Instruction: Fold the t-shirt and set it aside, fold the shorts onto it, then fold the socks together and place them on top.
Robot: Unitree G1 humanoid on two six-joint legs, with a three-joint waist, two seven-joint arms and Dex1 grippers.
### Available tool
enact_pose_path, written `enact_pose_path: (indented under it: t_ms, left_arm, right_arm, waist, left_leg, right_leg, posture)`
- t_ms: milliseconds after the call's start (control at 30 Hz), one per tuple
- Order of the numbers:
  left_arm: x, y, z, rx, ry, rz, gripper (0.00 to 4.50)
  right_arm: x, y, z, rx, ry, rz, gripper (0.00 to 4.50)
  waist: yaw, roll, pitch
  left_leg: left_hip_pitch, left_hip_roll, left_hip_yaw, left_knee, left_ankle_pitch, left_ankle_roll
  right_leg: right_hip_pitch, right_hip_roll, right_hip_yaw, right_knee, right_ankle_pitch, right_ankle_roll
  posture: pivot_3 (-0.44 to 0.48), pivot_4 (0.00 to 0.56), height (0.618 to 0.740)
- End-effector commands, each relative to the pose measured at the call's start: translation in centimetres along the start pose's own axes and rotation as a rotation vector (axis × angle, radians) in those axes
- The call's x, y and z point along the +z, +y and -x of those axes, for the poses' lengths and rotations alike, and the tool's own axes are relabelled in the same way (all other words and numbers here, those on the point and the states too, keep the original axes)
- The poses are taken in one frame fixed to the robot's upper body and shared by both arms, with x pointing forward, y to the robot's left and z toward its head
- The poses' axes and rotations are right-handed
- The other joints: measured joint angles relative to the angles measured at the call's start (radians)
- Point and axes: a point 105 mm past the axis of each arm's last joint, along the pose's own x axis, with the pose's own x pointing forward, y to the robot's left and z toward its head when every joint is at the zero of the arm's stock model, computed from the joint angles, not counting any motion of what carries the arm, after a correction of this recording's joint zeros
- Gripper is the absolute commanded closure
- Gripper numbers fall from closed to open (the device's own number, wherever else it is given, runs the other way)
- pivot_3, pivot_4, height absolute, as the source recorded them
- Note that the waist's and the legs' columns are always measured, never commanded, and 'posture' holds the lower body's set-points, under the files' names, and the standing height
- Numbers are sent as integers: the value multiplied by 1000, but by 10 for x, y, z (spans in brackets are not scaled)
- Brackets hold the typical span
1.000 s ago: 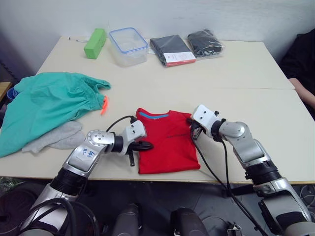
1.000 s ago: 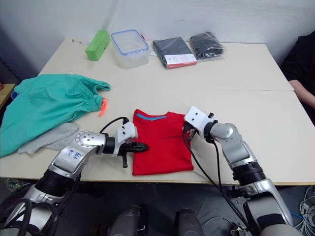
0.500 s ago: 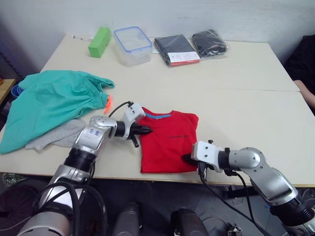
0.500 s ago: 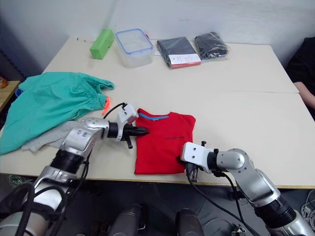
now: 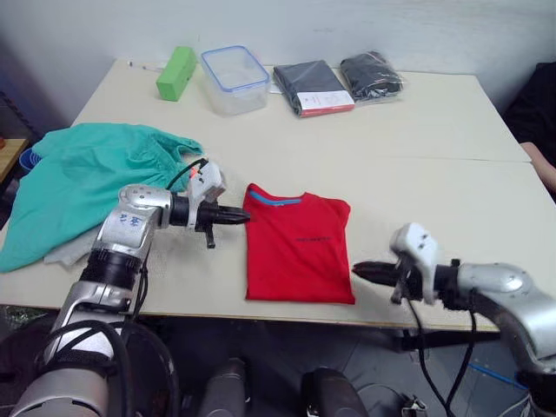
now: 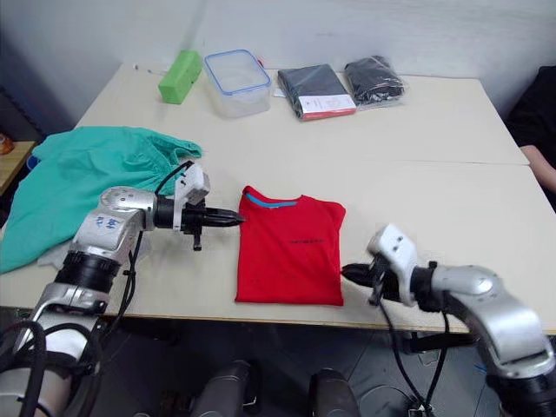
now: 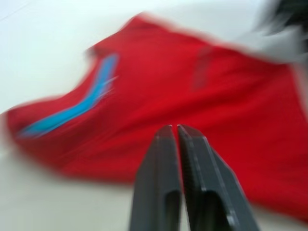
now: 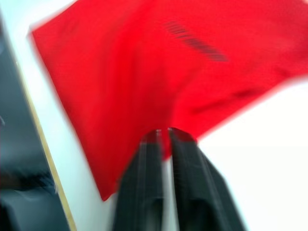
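Both tools pinched empty — left tool [image 5: 241,215] and right tool [image 5: 360,269] flank the t-shirt [image 5: 295,252]; regrip its near hem, fold toward the collar.

Both arms are built of rounded silver-grey metal segments with black joints. The left arm [image 5: 122,239], in the left half of the head view, bears a small blue marking on its forearm shell. Each wrist carries a white block housing. Loose black cables loop along both arms and hang below the right arm [image 5: 504,295] at lower right. Each gripper, left [image 5: 243,217] and right [image 5: 358,270], has two slim black fingers.
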Motion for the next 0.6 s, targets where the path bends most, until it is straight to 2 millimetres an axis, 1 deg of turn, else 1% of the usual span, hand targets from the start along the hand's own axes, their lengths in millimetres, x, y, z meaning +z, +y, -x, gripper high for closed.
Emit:
enact_pose_path:
  t_ms: [33, 100, 133, 167, 200, 233, 267, 300, 333, 367, 433, 533, 600]
  left_arm:
    - [17, -21, -9, -91, -28, -80, 3001]
    - [22, -25, -13, -89, -54, -95, 2445]
    - [25, -26, -14, -86, -68, -102, 2126]
    - [27, -27, -15, -82, -75, -108, 1813]
    - [29, -28, -15, -79, -79, -116, 1448]
    - [30, -30, -14, -76, -79, -127, 1204]
    - [30, -31, -14, -73, -78, -136, 772]
    - [31, -31, -12, -67, -76, -145, 560]
    - [32, -32, -11, -63, -75, -150, 241]
    - [32, -32, -10, -61, -75, -152, 54]
    - [33, -33, -9, -55, -75, -155, 54]
    - [34, -29, -1, -9, -61, -173, 54]
    - [33, -28, 1, 7, -57, -176, 54]
  right_arm:
    - [0, -11, 1, -12, -1, -234, 2593]
    - [-1, -20, -5, -33, 8, -348, 1976]
    - [-2, -21, -10, -22, 15, -394, 1622]
    - [-3, -21, -13, -7, 25, -426, 1314]
    - [-5, -18, -18, 16, 43, -456, 896]
    - [-6, -16, -24, 32, 60, -479, 654]
    - [-8, -15, -29, 40, 74, -501, 189]
    - [-8, -12, -35, 61, 85, -523, 0]
    - [-7, -8, -40, 85, 94, -537, 0]
    - [-6, -3, -43, 112, 101, -545, 0]
    - [-4, 3, -49, 155, 106, -550, 0]
    - [0, 16, -79, 219, 118, -562, 0]
    - [-1, 20, -89, 234, 128, -561, 0]
  waist:
    - [0, 0, 0]
    - [-1, 1, 0]
    - [-2, 1, 0]
    - [-3, 1, 0]
    - [-2, 1, 0]
    - [-5, 1, 0]
    - [-8, 1, 0]
    - [-12, 1, 0]
    - [-20, 0, 0]
    - [-24, 1, 0]
    - [-26, 1, 0]
    - [-38, 0, 0]
    - [-47, 0, 0]
  left_leg:
    - [0, -1, 0, -1, 0, 0]
    - [0, -1, 1, -2, 0, 0]
    - [0, -1, 1, -3, 0, 1]
    - [0, -1, 1, -4, 0, 1]
    - [0, -1, 1, -5, 1, 1]
    - [0, -1, 1, -5, 1, 0]
    - [0, -1, 2, -5, 1, 0]
    - [0, -1, 2, -5, 1, 0]
    - [1, -1, 2, -5, 1, 0]
    - [1, 0, 2, -5, 1, -1]
    - [1, -1, 2, -6, 1, -1]
    - [1, 0, 2, -6, 2, -1]
    - [2, 1, 2, -8, 2, -2]
  right_leg:
    - [0, 0, 0, 0, 0, 0]
    - [0, 0, 0, -1, 0, 0]
    - [-1, -1, 0, -1, 0, 0]
    - [-2, -1, 0, -1, 0, 0]
    - [-2, 0, 0, -1, 0, 0]
    - [-3, 0, 0, 0, 0, 0]
    - [-3, 0, 1, 0, 0, 0]
    - [-3, 1, 1, 0, 0, 0]
    - [-3, 1, 1, 1, 0, 0]
    - [-2, 1, 1, 1, 0, 0]
    - [-3, 1, 1, 1, 0, 0]
    - [-3, 3, 2, 1, 0, 0]
    - [-3, 4, 2, 1, 0, 0]
  posture:
    - [0, 150, 740]
    - [0, 150, 740]
    - [0, 150, 740]
    - [0, 150, 740]
    - [0, 150, 740]
    - [0, 150, 740]
    - [0, 150, 740]
    - [0, 150, 740]
    - [0, 150, 740]
    - [0, 150, 740]
    - [0, 150, 740]
    - [0, 150, 740]
    - [0, 150, 740]
